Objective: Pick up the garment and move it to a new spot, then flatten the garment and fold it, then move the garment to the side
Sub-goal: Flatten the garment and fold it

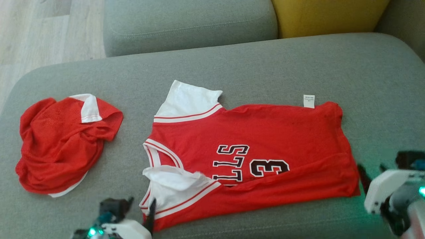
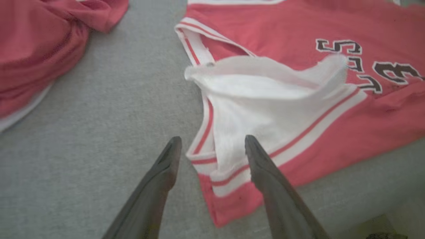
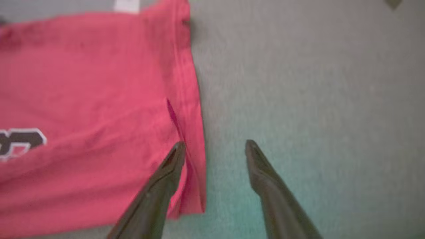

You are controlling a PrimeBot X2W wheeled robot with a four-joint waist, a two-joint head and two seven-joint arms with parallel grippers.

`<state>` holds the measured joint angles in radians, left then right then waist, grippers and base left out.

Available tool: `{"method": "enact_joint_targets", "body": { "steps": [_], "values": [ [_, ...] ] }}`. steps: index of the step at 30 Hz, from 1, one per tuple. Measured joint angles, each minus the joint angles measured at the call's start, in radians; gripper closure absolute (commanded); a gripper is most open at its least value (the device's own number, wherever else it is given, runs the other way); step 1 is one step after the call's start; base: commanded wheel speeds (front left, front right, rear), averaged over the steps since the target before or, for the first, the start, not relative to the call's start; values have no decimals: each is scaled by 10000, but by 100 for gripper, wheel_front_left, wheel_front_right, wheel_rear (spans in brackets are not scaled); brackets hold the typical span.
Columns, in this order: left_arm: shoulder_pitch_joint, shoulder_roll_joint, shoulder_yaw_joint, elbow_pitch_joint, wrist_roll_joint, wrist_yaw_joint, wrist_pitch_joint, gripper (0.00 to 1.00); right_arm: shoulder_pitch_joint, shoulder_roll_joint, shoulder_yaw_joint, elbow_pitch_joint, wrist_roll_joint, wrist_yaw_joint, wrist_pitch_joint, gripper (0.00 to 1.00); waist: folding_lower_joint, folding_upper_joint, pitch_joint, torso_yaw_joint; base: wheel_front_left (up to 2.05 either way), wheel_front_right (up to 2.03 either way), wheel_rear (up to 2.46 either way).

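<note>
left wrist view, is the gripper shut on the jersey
No, the left gripper stands open, fingers apart, nothing of the jersey pinched.

Crumpled red cloth (image 1: pixel 63 142) on grey sofa (image 1: pixel 265 66); yellow cushion (image 1: pixel 328 16)

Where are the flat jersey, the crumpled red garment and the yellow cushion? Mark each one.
flat jersey (image 1: pixel 265 132), head view, on the plain red body beside the number.
crumpled red garment (image 1: pixel 56 146), head view, on its red middle.
yellow cushion (image 1: pixel 327 16), head view, on its front face.
</note>
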<state>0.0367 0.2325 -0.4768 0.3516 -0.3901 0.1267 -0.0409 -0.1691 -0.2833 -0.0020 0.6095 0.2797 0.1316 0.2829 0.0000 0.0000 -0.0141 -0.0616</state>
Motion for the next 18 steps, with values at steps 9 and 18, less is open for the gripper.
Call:
{"method": "enact_joint_targets", "body": {
  "steps": [9,18],
  "values": [
    [-1042,-38,938,-1141,-265,336,-1384,0,-41,997,-627,-2314,-823,0,-1670,0,0,0,321,-74,0,0,0],
    [-3765,522,959,-1421,-71,-276,-499,0,-1391,1432,79,-2895,-1436,0,-2259,0,0,0,1313,-487,0,0,0]
  ]
}}
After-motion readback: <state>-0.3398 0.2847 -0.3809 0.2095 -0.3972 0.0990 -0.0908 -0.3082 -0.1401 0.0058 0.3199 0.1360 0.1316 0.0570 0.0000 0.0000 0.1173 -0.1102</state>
